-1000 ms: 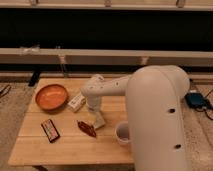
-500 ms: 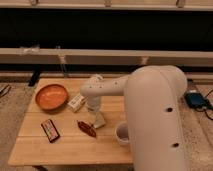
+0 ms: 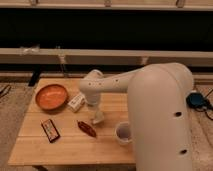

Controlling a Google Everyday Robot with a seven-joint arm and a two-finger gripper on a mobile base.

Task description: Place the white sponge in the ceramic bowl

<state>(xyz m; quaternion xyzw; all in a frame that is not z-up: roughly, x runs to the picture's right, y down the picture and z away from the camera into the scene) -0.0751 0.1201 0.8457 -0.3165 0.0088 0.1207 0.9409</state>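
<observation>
Moved: the gripper has closed and risen a little since half a second ago.
Near edge: the front strip of the tabletop [image 3: 65,150] is open room along its left half.
Front row: dark packet [image 3: 50,130] at left, red-brown wrapper [image 3: 86,128] in the middle, white cup [image 3: 123,133] at right under the arm, each apart from the others.
Gripper: low over mid-tabletop, just behind the wrapper; it is closed on the sponge.
Sponge: the white sponge [image 3: 99,120] shows as a pale block at the gripper's tip (hard to part from it), well apart from the bowl.
Between: white labelled bottle [image 3: 76,101] lying just beside the bowl's right rim.
Bowl: the ceramic bowl [image 3: 51,96] stands far-left, near the left edge.
</observation>
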